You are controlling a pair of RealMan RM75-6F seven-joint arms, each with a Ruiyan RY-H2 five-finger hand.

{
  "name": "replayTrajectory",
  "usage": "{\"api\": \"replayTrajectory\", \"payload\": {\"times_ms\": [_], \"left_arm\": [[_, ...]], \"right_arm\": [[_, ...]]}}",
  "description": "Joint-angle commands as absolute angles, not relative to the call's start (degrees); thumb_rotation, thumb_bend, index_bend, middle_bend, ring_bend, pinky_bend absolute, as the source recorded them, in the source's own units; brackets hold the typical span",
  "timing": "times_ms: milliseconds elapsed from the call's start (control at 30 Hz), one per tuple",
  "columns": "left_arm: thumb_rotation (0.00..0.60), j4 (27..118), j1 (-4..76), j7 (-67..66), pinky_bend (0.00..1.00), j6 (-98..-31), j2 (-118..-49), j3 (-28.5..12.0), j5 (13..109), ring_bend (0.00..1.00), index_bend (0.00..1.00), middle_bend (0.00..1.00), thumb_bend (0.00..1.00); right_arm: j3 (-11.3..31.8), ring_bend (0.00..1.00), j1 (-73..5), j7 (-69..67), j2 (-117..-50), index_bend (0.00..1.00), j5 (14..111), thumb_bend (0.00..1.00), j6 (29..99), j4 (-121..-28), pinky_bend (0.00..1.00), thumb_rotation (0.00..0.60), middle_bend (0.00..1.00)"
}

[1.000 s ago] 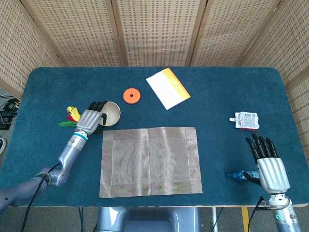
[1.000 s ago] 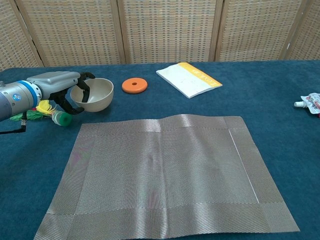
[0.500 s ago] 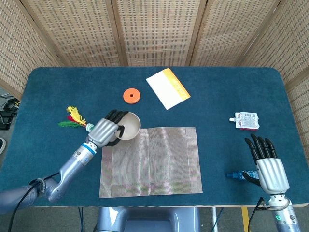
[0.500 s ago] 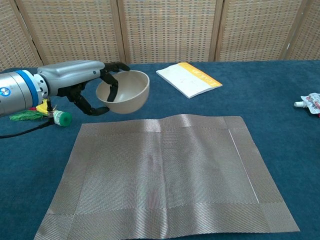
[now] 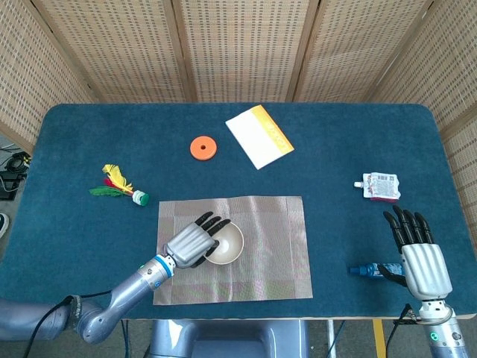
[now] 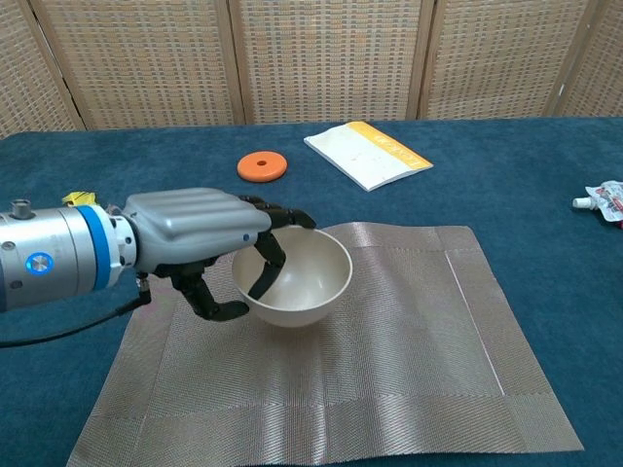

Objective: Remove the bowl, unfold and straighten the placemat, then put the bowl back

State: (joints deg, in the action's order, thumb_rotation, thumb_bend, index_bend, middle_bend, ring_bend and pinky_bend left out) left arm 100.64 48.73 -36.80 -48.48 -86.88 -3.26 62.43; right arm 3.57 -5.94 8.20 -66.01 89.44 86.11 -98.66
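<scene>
my left hand point(image 6: 200, 243) grips the cream bowl point(image 6: 293, 278) by its rim, fingers hooked inside, over the flat placemat point(image 6: 428, 321) beneath it. far to its right, my right hand point(image 5: 421, 257) rests with fingers spread, holding nothing.

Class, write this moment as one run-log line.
left robot hand: holds beige round bowl | bowl: over flat grey woven placemat | right robot hand: open, idle
</scene>
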Motion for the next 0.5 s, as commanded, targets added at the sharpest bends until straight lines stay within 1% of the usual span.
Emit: {"api": "replayTrajectory", "payload": {"times_ms": [33, 267, 300, 367, 400, 433, 467, 500], "left_arm": [[0.6, 100.2, 50.0, -38.4, 0.0, -47.9, -88.8, -2.8, 59.6, 0.0, 0.66, 0.0, 0.46], [0.6, 98.6, 51.0, -38.6, 0.0, -48.4, -91.2, -2.4, 57.8, 0.0, 0.62, 0.0, 0.45], [0.6, 98.5, 51.1, -38.7, 0.0, -48.5, -91.3, -2.2, 57.8, 0.0, 0.59, 0.0, 0.43], [0.6, 98.6, 51.2, -38.9, 0.0, -48.9, -91.4, -1.9, 57.3, 0.0, 0.42, 0.0, 0.25], [0.6, 99.0, 51.1, -38.7, 0.0, -49.1, -91.2, -1.8, 57.0, 0.0, 0.25, 0.0, 0.12], [0.6, 99.5, 51.0, -38.4, 0.0, -49.3, -90.9, -1.8, 56.7, 0.0, 0.1, 0.0, 0.02], [0.6, 100.1, 50.9, -38.0, 0.0, -49.6, -90.6, -1.9, 56.6, 0.0, 0.03, 0.0, 0.0], [0.6, 101.0, 50.6, -37.2, 0.0, -50.3, -90.0, -2.2, 57.1, 0.0, 0.0, 0.0, 0.0]], "right_arm": [[3.6, 0.0, -5.9, 8.1, -65.9, 0.0, 89.4, 0.0, 86.1, -98.6, 0.0, 0.6, 0.0], [3.6, 0.0, -5.9, 8.0, -65.9, 0.0, 89.5, 0.0, 86.1, -98.6, 0.0, 0.6, 0.0], [3.6, 0.0, -5.9, 8.0, -65.9, 0.0, 89.5, 0.0, 86.1, -98.6, 0.0, 0.6, 0.0], [3.6, 0.0, -5.9, 7.9, -65.9, 0.0, 89.4, 0.0, 86.1, -98.6, 0.0, 0.6, 0.0], [3.6, 0.0, -5.9, 7.9, -65.8, 0.0, 89.4, 0.0, 86.1, -98.6, 0.0, 0.6, 0.0], [3.6, 0.0, -5.9, 7.8, -65.8, 0.0, 89.5, 0.0, 86.2, -98.6, 0.0, 0.6, 0.0], [3.6, 0.0, -5.9, 7.8, -65.8, 0.0, 89.5, 0.0, 86.1, -98.6, 0.0, 0.6, 0.0], [3.6, 0.0, -5.9, 7.7, -65.7, 0.0, 89.5, 0.0, 86.1, -98.7, 0.0, 0.6, 0.0]]}}
